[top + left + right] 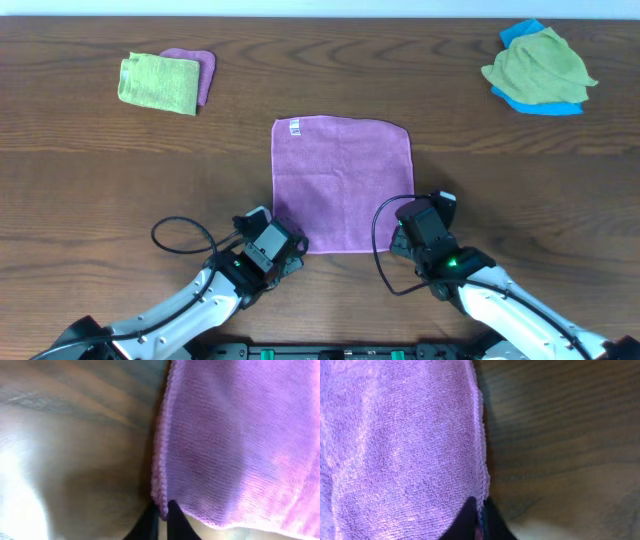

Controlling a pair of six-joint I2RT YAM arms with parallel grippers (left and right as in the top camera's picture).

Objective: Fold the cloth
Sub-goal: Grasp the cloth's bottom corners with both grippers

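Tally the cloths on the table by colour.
Purple: 2, the spread cloth and the folded purple cloth
Green: 2, the folded green cloth and the crumpled green cloth
Blue: 1, the blue cloth
Total: 5

Robot lab tabletop: wood-grain table (80,200); cabled left arm (190,300), right arm (510,305); folded cloth pile (158,83)
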